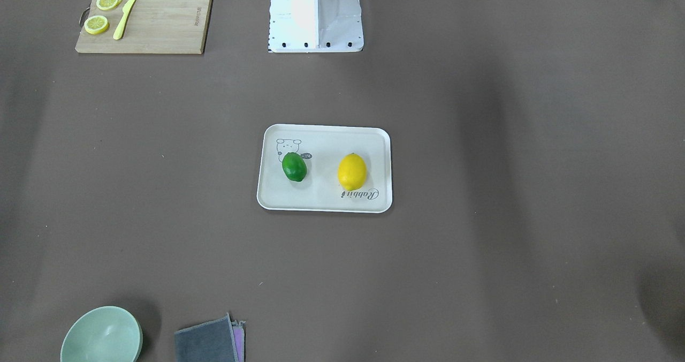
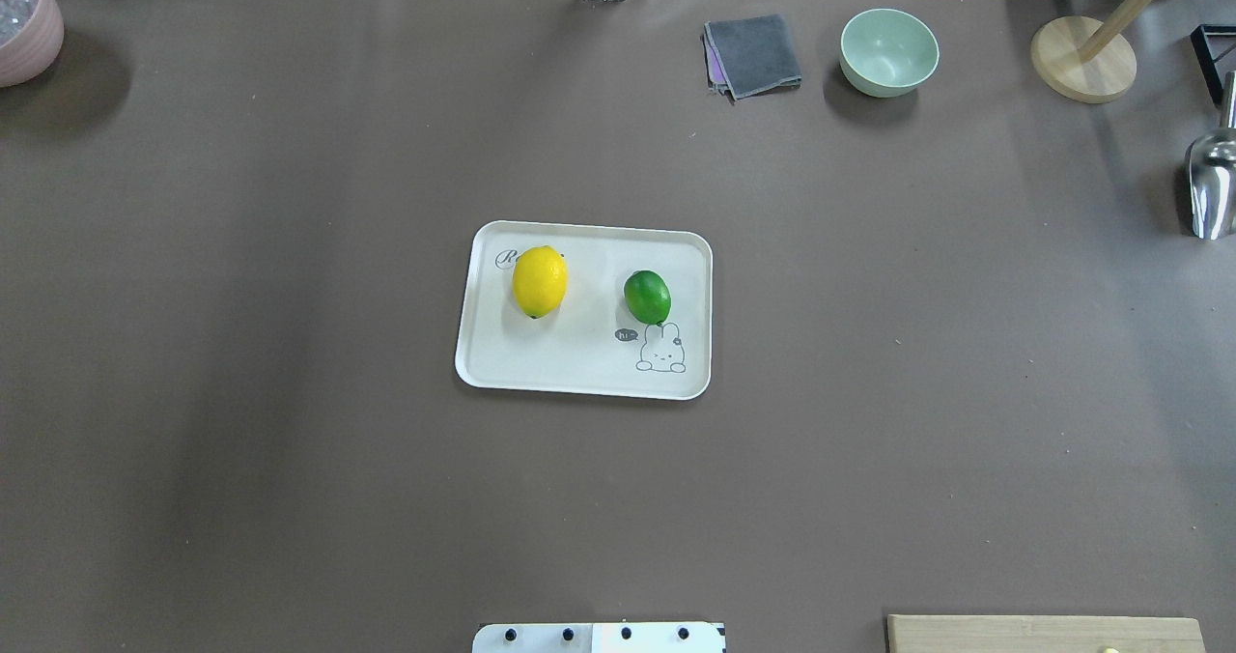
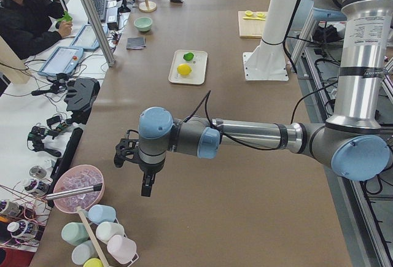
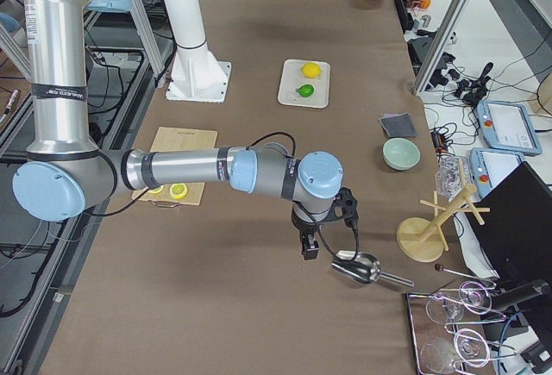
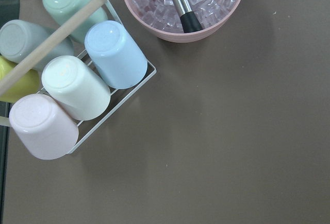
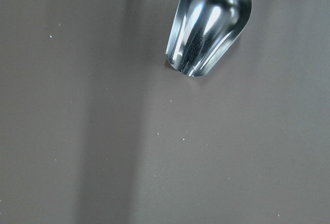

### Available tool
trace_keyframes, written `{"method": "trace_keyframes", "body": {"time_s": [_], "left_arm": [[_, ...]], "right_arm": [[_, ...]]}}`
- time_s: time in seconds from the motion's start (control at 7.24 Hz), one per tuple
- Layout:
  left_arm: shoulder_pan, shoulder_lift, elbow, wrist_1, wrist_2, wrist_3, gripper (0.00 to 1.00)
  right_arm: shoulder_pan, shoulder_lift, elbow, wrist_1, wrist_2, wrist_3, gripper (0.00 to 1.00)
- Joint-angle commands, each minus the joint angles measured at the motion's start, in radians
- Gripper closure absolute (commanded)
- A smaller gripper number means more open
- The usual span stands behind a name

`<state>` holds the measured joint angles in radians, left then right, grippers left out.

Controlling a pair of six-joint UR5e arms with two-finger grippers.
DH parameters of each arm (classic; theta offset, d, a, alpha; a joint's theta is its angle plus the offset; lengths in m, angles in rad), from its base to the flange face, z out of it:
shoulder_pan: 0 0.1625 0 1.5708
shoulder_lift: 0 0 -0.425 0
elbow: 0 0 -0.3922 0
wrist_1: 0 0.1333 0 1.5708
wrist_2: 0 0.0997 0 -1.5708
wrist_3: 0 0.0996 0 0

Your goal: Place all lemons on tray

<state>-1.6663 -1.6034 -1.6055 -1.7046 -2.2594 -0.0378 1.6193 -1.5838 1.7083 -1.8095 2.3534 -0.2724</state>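
- Nearest in the left side view is the left arm. Its left claw hangs over the desk near a pink bowl of ice. Honestly can't tell if it's wide or pinched.
- Same deal with the right claw, hanging beside a metal scoop: can't tell.
- The yellow lemon and green lemon both sit on the tray, apart from each other, mid-desk and well away from both claws. Looks done to me.
- Handling guess: firm, light, glossy rind, egg-shaped so they'd roll. Pinch across the fat middle, not the tips.
- Writing: "Rabbit" script, plus a tiny bubble that looks like "hi" by the bunny drawing. The cutting board print is too small to read.
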Motion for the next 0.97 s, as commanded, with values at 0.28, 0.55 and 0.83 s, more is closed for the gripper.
{"method": "trace_keyframes", "body": {"time_s": [0.28,0.55,0.83], "left_arm": [[0.0,0.01,-0.001,-0.003,0.003,-0.001,0.02],[0.0,0.014,-0.005,-0.003,0.003,-0.002,0.02],[0.0,0.014,-0.002,-0.004,0.003,-0.004,0.02]], "right_arm": [[-0.033,-0.014,-0.03,0.053,-0.016,0.062,0.0],[-0.033,-0.015,-0.103,0.172,-0.014,0.071,0.0],[-0.033,-0.013,-0.099,0.177,-0.013,0.075,0.0]]}}
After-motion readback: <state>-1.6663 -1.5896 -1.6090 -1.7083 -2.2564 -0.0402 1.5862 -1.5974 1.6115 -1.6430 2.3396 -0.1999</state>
